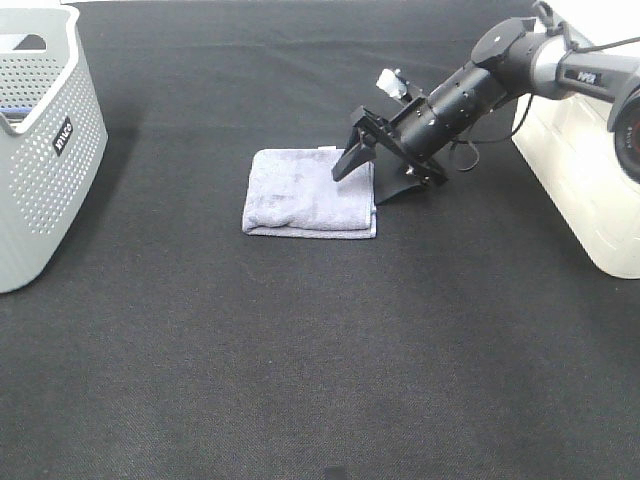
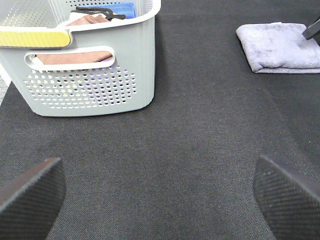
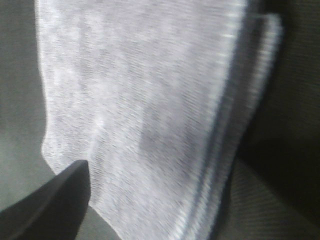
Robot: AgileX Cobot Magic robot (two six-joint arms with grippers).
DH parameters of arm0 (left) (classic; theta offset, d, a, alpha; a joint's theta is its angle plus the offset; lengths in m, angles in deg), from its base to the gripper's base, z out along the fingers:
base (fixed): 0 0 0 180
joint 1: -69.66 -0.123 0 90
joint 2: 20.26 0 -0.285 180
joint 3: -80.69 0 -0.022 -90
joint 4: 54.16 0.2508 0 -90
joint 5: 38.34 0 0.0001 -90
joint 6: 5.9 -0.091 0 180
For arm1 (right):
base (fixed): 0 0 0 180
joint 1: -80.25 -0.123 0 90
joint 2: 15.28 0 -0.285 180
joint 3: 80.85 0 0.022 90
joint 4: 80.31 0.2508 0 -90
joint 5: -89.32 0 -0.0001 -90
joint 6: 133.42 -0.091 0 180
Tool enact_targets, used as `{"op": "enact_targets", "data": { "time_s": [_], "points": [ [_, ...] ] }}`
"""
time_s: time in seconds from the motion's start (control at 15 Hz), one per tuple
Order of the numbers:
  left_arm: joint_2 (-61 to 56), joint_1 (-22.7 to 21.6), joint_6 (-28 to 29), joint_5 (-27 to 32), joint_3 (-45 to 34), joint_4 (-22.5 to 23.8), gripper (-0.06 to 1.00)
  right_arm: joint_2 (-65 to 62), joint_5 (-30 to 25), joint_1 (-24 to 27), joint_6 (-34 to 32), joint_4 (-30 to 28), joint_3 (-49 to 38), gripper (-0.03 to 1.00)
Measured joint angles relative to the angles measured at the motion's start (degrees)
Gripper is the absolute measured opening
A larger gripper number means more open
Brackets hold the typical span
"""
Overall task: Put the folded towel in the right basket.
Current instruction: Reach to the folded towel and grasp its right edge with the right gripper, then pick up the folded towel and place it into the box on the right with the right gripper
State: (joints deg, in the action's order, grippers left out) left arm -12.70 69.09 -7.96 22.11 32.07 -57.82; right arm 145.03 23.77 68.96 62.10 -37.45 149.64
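Observation:
The folded towel (image 1: 310, 193) is pale lavender-grey and lies flat on the black mat near the middle. It also shows in the left wrist view (image 2: 280, 47) and fills the right wrist view (image 3: 140, 100). My right gripper (image 1: 373, 178) is open at the towel's right edge, with one finger on top of the cloth and the other on the mat beside it. In the right wrist view one finger (image 3: 50, 205) shows over the towel. The white right basket (image 1: 590, 190) stands at the right edge. My left gripper (image 2: 160, 200) is open and empty above bare mat.
A grey perforated basket (image 1: 40, 170) stands at the far left. In the left wrist view the grey basket (image 2: 90, 85) holds brown and blue cloths. Black mat (image 1: 320, 350) covers the table.

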Motion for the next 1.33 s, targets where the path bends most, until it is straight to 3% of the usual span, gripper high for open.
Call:
{"op": "enact_targets", "data": {
  "time_s": [0.13, 0.33, 0.4, 0.87, 1.13, 1.33],
  "points": [
    [0.0, 0.0, 0.0, 0.0, 0.0, 0.0, 0.97, 0.3, 1.2, -1.1, 0.2, 0.1, 0.1, 0.59],
    [0.0, 0.0, 0.0, 0.0, 0.0, 0.0, 0.97, 0.7, 3.4, -1.7, 0.2, -1.0, -0.3, 0.11],
    [0.0, 0.0, 0.0, 0.0, 0.0, 0.0, 0.97, 0.6, 3.4, -1.7, 0.2, -1.1, -0.3, 0.08],
    [0.0, 0.0, 0.0, 0.0, 0.0, 0.0, 0.97, -9.5, 2.9, -1.7, 0.2, -5.6, -0.5, 0.08],
    [0.0, 0.0, 0.0, 0.0, 0.0, 0.0, 0.97, -17.4, 0.1, -1.7, 0.2, -11.2, -0.5, 0.08],
    [0.0, 0.0, 0.0, 0.0, 0.0, 0.0, 0.97, -27.2, -2.3, -1.7, 0.2, -19.4, -0.5, 0.08]
  ]
}}
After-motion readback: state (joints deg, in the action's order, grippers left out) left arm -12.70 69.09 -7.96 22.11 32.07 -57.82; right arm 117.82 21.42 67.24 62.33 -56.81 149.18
